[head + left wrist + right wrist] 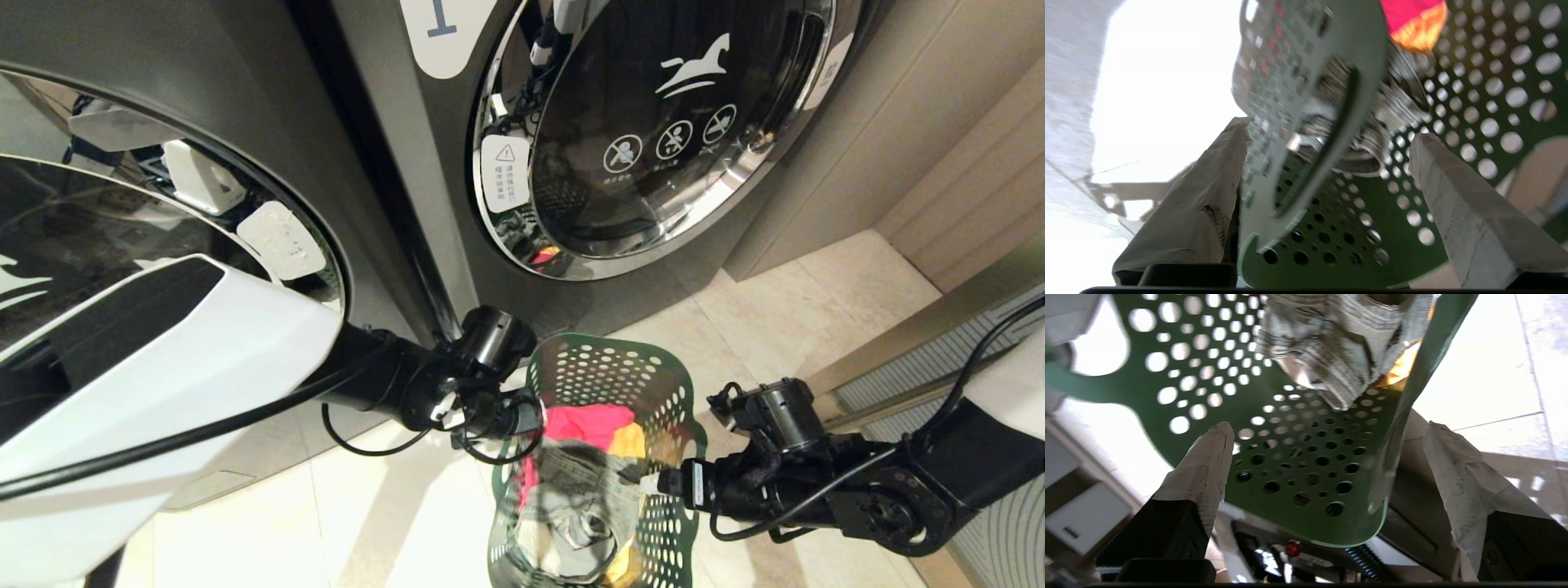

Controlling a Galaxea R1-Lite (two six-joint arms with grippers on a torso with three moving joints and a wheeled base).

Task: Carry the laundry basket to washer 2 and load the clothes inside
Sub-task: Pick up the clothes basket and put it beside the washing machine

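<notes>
The laundry basket (608, 384) is dark green plastic, its walls pierced all over with round holes and its rim scalloped, with a long oval handle slot showing in the left wrist view. It stands on the pale tiled floor (392, 506) at the near centre of the scene, in front of the dark grey machines.

The clothes (584, 482) lie heaped inside it: a red piece and an orange-yellow piece toward the far side, a pale striped grey fabric crumpled nearer.

The left end effector (1327, 163) is at the basket's left rim. Its two wrapped fingers (1216, 192) stand spread, one outside the wall and one inside, with the rim between them and a clear gap on the inner side; nothing is clamped.

The right end effector (1327, 465) is at the basket's right rim, likewise released. Its fingers (1204, 473) straddle the wall, and the green edge runs between them without visible pinch.

The machine marked 1 (653, 139) stands beyond the basket and slightly right, its chrome-rimmed door shut, with a white label at its upper left. A second round door (163, 188) shows at far left, partly behind the robot's white arm cover; its numeral is not visible.

Open floor lies to the left of the basket and between it and the machines. On the right a beige wall panel (939, 163) and a grille strip (980, 343) close in.
</notes>
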